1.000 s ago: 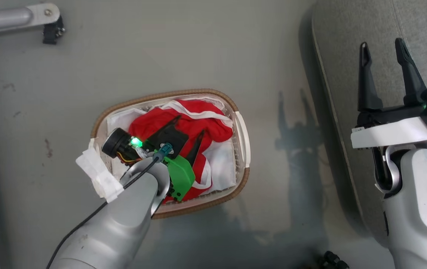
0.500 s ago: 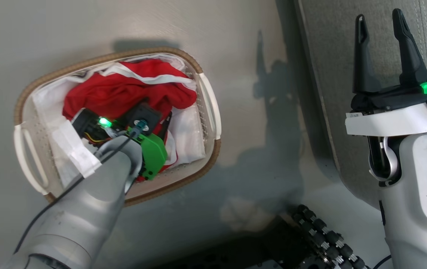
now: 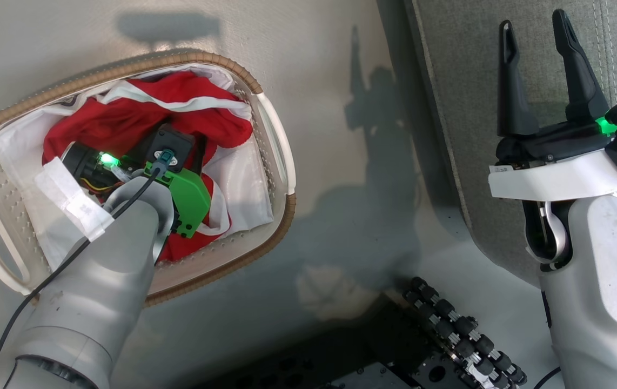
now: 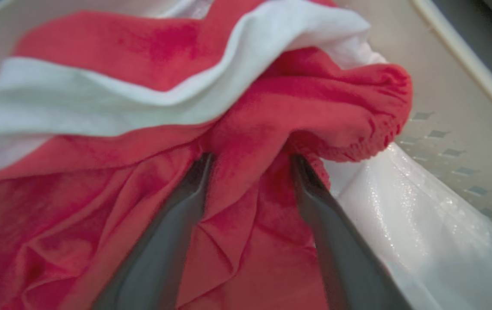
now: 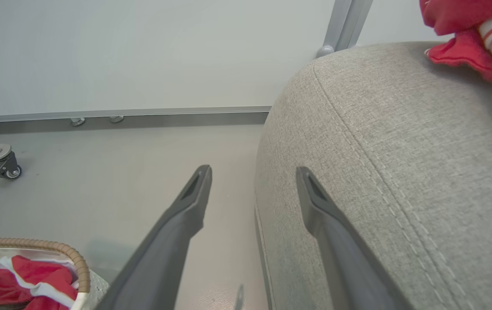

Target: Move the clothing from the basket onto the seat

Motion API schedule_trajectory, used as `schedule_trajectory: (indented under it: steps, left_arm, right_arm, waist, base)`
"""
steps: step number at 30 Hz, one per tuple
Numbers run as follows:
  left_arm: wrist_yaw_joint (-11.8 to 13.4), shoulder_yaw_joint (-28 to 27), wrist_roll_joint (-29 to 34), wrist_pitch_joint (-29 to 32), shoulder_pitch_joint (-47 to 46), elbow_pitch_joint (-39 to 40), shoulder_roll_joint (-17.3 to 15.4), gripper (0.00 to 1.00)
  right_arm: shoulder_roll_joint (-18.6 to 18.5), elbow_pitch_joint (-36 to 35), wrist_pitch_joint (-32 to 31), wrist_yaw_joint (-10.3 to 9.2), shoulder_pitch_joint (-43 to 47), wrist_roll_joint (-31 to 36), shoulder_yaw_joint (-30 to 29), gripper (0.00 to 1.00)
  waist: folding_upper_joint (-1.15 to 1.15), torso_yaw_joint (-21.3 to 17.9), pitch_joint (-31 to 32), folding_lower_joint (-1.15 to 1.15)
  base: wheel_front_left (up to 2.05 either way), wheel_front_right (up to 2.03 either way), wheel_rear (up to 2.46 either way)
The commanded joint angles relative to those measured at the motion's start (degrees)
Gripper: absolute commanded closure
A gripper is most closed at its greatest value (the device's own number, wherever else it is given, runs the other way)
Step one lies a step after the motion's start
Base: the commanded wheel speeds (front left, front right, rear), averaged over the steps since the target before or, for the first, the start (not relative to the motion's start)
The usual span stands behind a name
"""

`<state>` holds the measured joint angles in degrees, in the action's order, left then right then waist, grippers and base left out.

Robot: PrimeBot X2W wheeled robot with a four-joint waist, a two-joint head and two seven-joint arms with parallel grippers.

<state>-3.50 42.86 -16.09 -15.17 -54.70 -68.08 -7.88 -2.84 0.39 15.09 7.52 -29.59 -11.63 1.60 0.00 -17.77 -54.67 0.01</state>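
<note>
The basket (image 3: 125, 67), white with a brown woven rim, stands on the floor at the left. Red clothing (image 3: 125, 113) with white trim lies bunched inside it on a white liner (image 3: 249, 183). My left wrist (image 3: 170, 156) reaches down into the basket. My left gripper (image 4: 250, 157) is open, its two fingers pushed into the red cloth (image 4: 250, 129) with a raised fold between them. My right gripper (image 3: 532, 21) stands open and empty over the edge of the grey seat (image 3: 460, 81). On the seat (image 5: 401, 150) lies another red garment (image 5: 461, 51).
My own base, with black roller wheels (image 3: 460, 329), sits at the bottom between basket and seat. A caster (image 5: 2, 168) on a metal frame and a wall rail (image 5: 142, 114) lie beyond the basket rim (image 5: 56, 249). Grey floor runs between basket and seat.
The head camera has moved, so the basket now shows larger and further left. My left gripper has sunk deeper into the red clothing. The right gripper stays open over the seat edge.
</note>
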Motion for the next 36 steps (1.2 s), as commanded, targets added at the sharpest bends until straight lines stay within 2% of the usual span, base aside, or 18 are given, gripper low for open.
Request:
schedule_trajectory:
  steps: [1,2,8,16,28,36]
  left_arm:
    - [0.1,-0.1,-0.3,0.0,-1.0,0.1,0.3,0.71]
    - [-0.2,-0.1,-0.4,0.0,-0.8,0.3,0.6,1.0]
    - [-1.0,-0.2,-0.6,0.0,2.1,3.1,0.5,1.0]
    - [-1.6,-1.3,-0.4,0.0,8.6,10.9,-0.1,1.0]
    - [-3.1,-3.5,1.3,0.0,19.9,27.2,-3.3,1.0]
    - [-4.0,-1.1,2.3,0.0,22.5,34.4,-5.4,1.0]
  right_arm:
    - [-0.1,-0.1,0.1,-0.06,0.0,0.2,0.0,0.0]
    - [-0.1,0.1,0.1,-0.07,0.0,0.3,-0.1,0.0]
    - [-0.1,1.2,0.1,-0.06,0.5,1.4,0.0,0.0]
    - [-0.1,3.3,0.1,-0.06,2.6,3.5,-0.1,0.0]
    - [-0.2,6.9,0.1,-0.06,9.0,8.2,-0.9,0.0]
    - [-0.2,9.5,0.1,-0.06,15.7,10.0,-0.5,0.0]
  waist:
    - [0.0,0.3,0.3,-0.01]
    - [0.0,0.5,0.5,-0.01]
    - [0.0,1.9,3.2,-0.01]
    - [0.0,4.8,11.5,-0.01]
    - [0.0,10.6,30.4,-0.01]
    - [0.0,13.9,43.4,-0.01]
  base:
    - [0.0,0.0,0.0]
    - [0.0,0.0,0.0]
    - [0.0,0.0,0.0]
    - [0.0,0.0,0.0]
    - [0.0,0.0,0.0]
    - [0.0,0.0,0.0]
